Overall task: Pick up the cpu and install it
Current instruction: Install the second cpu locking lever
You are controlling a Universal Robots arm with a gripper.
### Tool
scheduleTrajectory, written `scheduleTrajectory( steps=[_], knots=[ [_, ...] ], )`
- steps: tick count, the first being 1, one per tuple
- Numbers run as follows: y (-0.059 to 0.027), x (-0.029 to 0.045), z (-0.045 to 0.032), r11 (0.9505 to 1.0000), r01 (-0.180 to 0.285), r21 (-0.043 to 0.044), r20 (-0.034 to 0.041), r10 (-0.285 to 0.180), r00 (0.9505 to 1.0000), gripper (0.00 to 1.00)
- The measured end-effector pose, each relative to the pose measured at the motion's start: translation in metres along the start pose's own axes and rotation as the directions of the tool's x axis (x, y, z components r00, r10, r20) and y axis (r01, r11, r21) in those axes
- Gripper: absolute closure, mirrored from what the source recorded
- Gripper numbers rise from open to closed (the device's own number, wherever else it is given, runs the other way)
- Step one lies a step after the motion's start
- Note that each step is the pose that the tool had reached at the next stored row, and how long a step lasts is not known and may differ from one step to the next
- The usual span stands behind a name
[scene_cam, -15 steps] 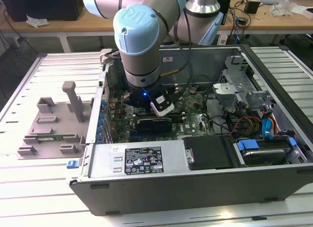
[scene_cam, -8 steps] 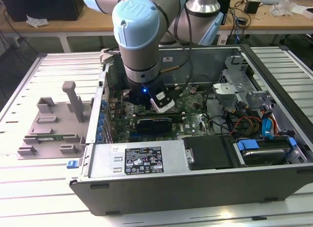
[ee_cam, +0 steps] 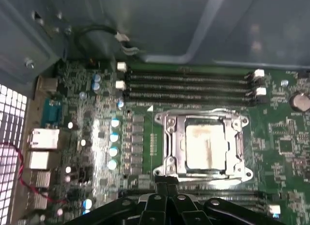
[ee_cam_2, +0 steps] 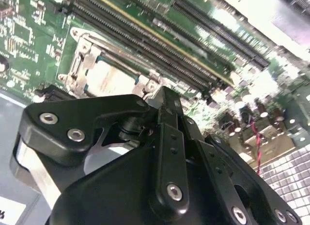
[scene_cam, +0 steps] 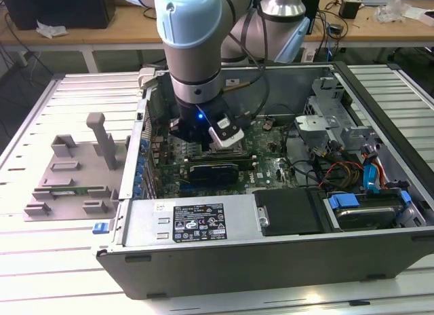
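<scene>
The cpu (ee_cam: 203, 145), a dull silver square with pale smears on top, lies flat inside the metal socket frame (ee_cam: 169, 133) on the green motherboard. In the second wrist view the cpu (ee_cam_2: 107, 79) shows just beyond my black fingertips. My gripper (ee_cam: 163, 187) hovers beside the socket's edge, its fingers pressed together with nothing seen between them. In the second wrist view the gripper (ee_cam_2: 164, 95) tapers to a single closed tip over the board. In the exterior view the gripper (scene_cam: 200, 142) reaches down into the open computer case (scene_cam: 271, 261).
Black memory slots (ee_cam: 189, 84) run along one side of the socket. A case wall (ee_cam: 145, 21) rises close behind them. A black card (scene_cam: 213, 171), cables (scene_cam: 339, 169) and a drive bay (scene_cam: 366, 213) crowd the case. A grey fixture (scene_cam: 74, 172) lies at the exterior view's left.
</scene>
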State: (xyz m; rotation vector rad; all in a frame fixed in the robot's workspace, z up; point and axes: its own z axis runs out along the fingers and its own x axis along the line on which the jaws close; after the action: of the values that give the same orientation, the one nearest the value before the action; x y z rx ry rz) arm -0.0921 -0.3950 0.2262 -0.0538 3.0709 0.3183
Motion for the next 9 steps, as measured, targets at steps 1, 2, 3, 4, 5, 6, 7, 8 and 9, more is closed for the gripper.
scheduleTrajectory(
  steps=[1,2,3,4,5,6,7,8,9],
  knots=[
    [0.0006,-0.0004,0.0002,0.9999,0.001,0.0140,-0.0007,-0.001,1.0000,0.89],
    [0.0018,-0.0018,0.0005,0.9996,0.001,0.0277,-0.0013,-0.001,1.0000,0.89],
    [0.0040,-0.0038,0.0010,0.9993,0.002,0.0381,-0.0018,-0.002,1.0000,0.89],
    [0.0056,-0.0045,0.0014,0.9992,0.002,0.0404,-0.0018,-0.001,1.0000,0.89],
    [0.0076,-0.0053,0.0019,0.9991,0.002,0.0415,-0.0019,-0.002,1.0000,0.89],
    [0.0109,-0.0063,0.0027,0.9991,0.002,0.0423,-0.0018,-0.002,1.0000,0.89],
    [0.0135,-0.0076,0.0033,0.9991,0.002,0.0428,-0.0019,-0.002,1.0000,0.89],
    [0.0144,-0.0086,0.0035,0.9991,0.002,0.0431,-0.0020,-0.002,1.0000,0.89],
    [0.0161,-0.0101,0.0039,0.9991,0.002,0.0433,-0.0020,-0.002,1.0000,0.89]
  ],
)
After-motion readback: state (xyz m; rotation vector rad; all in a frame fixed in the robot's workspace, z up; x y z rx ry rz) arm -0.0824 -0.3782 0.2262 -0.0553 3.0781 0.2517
